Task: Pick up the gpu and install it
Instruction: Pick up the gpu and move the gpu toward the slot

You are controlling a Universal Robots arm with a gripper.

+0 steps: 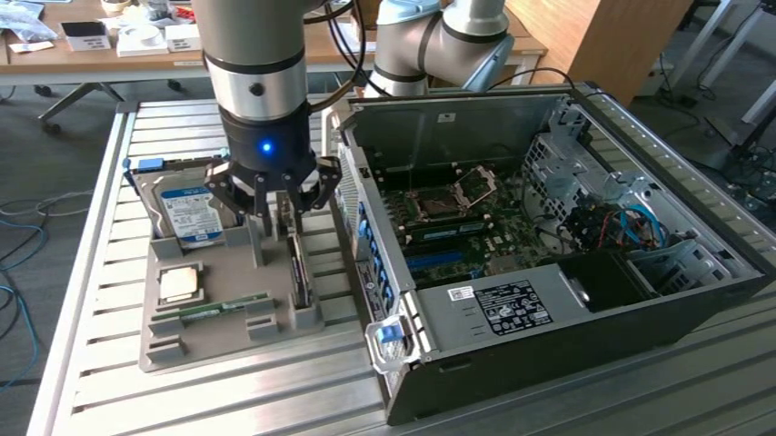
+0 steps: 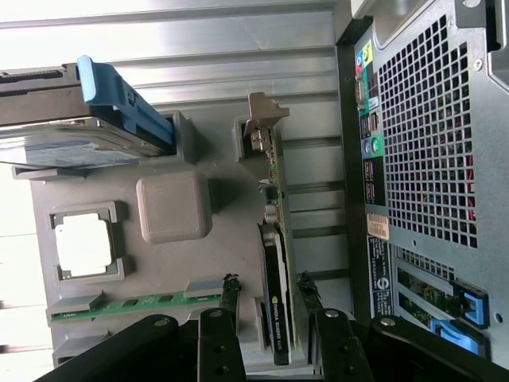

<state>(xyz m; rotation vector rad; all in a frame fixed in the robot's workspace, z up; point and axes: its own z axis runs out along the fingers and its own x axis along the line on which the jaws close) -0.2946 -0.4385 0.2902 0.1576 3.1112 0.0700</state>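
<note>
Black end effector (image 2: pixel 269 285), fingers apart and empty, straddles the thin green gpu (image 2: pixel 274 231) standing edgewise in a grey holder (image 2: pixel 227 247).

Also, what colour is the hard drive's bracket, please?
The bracket is blue, clearest in the wrist view.

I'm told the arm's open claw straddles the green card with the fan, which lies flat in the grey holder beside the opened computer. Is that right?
Nearly. The gpu does not lie flat: it stands on its edge in a slot of the grey holder, as the wrist view shows. The rest holds: the open gripper straddles it, one finger on each side, beside the opened computer.
</note>
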